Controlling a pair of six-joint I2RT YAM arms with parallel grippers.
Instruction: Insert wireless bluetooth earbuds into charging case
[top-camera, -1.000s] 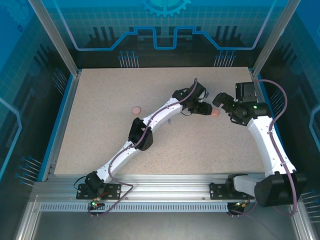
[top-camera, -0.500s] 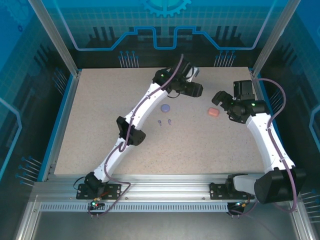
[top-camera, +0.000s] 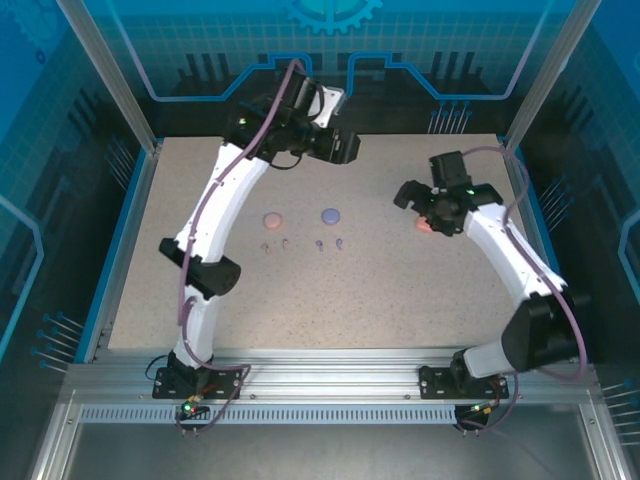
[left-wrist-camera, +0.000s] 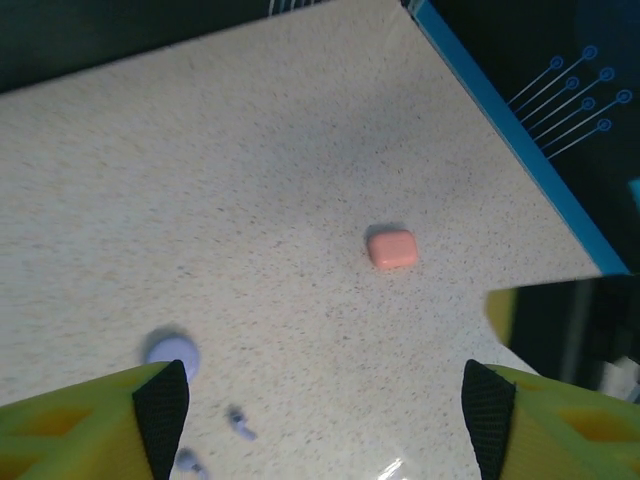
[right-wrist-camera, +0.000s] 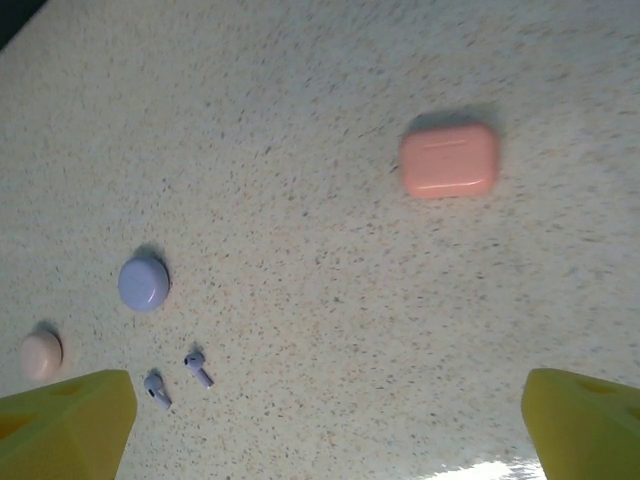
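Three small charging cases lie on the speckled table: a pink case (top-camera: 271, 220), a purple case (top-camera: 331, 215) and a coral case (top-camera: 424, 226). Two purple earbuds (top-camera: 320, 244) (top-camera: 339, 242) lie just in front of the purple case, and two pale pink earbuds (top-camera: 266, 246) (top-camera: 284, 243) in front of the pink one. My left gripper (top-camera: 343, 149) hangs open high over the table's back. From there it looks down on the coral case (left-wrist-camera: 391, 248) and the purple case (left-wrist-camera: 172, 351). My right gripper (top-camera: 418, 205) is open well above the coral case (right-wrist-camera: 449, 160), holding nothing.
A blue rim (top-camera: 522, 190) borders the table on the right, with aluminium posts at the back corners. Free tabletop lies in front of the earbuds, toward the arm bases.
My left arm swung up and back to the left, away from the coral case, its jaws widening. The pink case and the earbuds came into view. My right gripper shifted left toward the coral case.
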